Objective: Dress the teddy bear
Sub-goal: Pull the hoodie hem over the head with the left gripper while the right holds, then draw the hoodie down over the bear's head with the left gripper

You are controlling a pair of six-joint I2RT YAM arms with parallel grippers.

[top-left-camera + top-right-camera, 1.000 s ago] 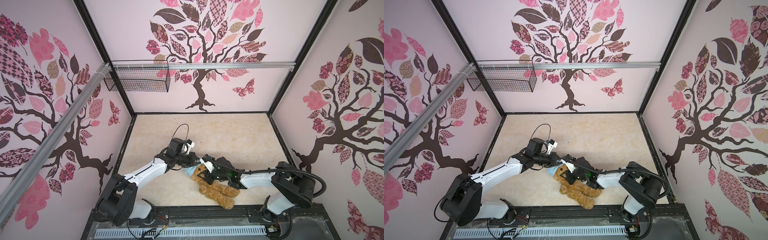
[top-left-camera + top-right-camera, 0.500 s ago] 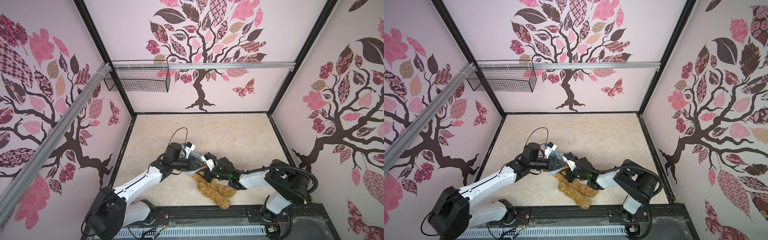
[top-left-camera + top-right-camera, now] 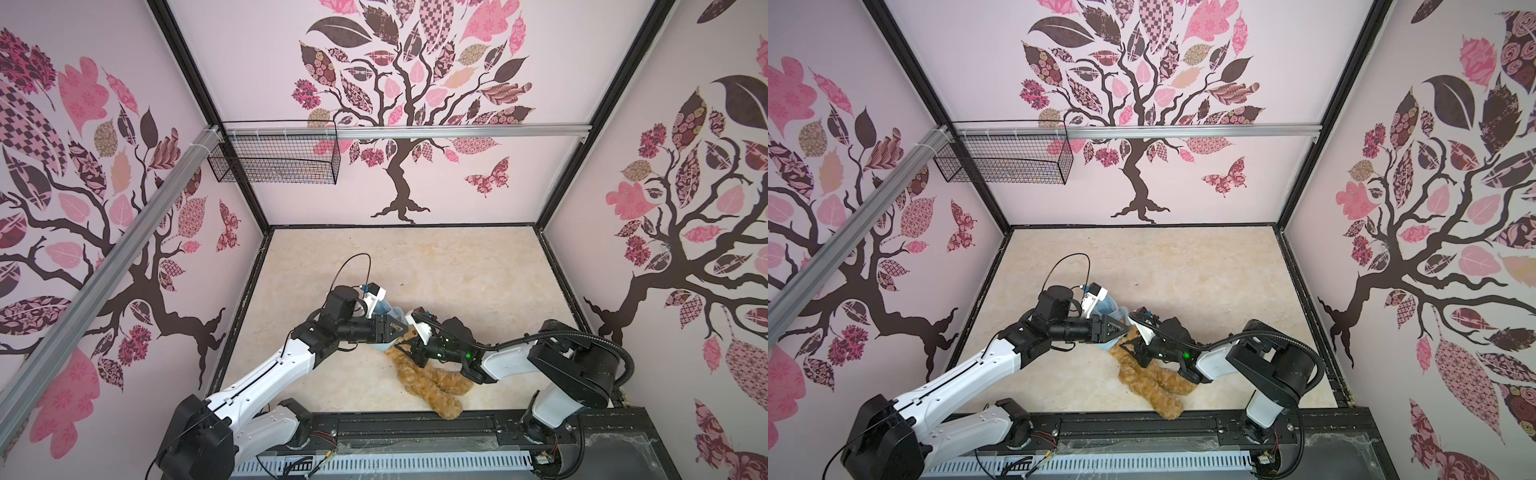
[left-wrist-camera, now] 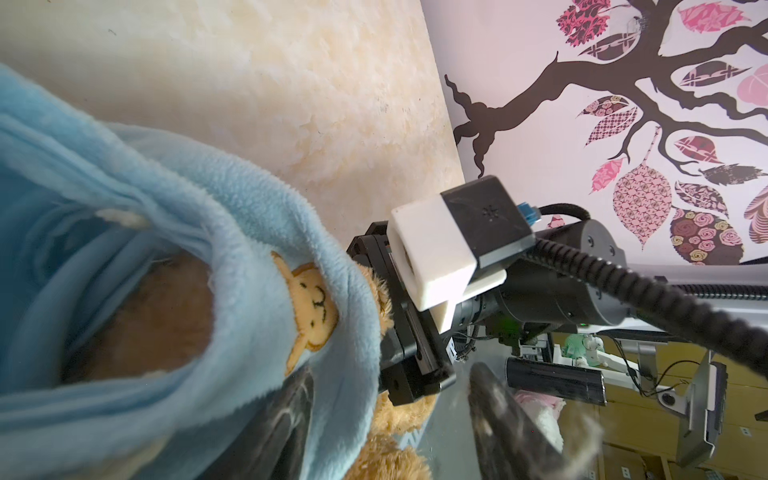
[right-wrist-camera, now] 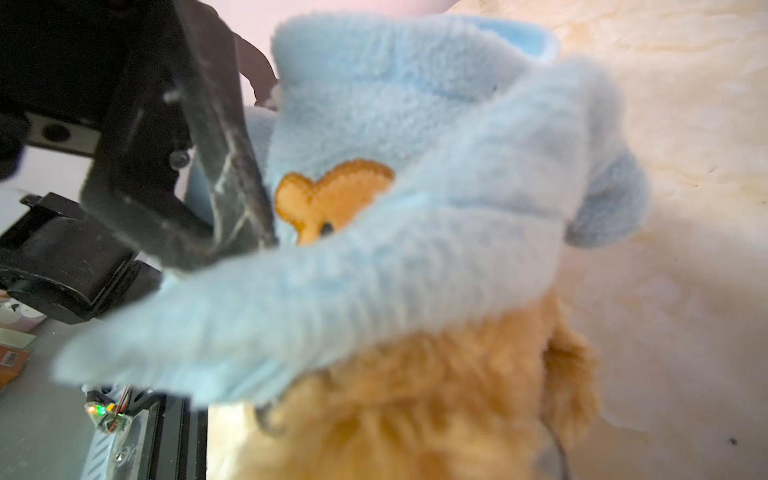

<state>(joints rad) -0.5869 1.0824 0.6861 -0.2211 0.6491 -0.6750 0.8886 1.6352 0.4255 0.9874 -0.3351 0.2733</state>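
Observation:
The teddy bear (image 3: 432, 382) lies near the table's front edge, legs toward the front right, also in the other top view (image 3: 1154, 382). A light-blue shirt (image 3: 384, 309) with an orange bear print (image 4: 311, 311) is bunched over its head and shoulders. My left gripper (image 3: 401, 328) stands open at the shirt's hem. In the left wrist view the left gripper (image 4: 390, 419) has one finger (image 4: 286, 419) against the cloth, and fur (image 4: 399, 415) lies between the jaws. My right gripper (image 3: 409, 351) is shut on the bear's torso. Its fingers show against the shirt in the right wrist view.
A black wire basket (image 3: 274, 158) hangs from the rail on the back wall. Patterned walls close in the table on three sides. A black rail (image 3: 415, 428) runs along the front edge just past the bear's feet.
My left gripper has gone from shut on the shirt to open, letting the cloth go, and its arm has swung a little toward the front. The right gripper has kept its hold.

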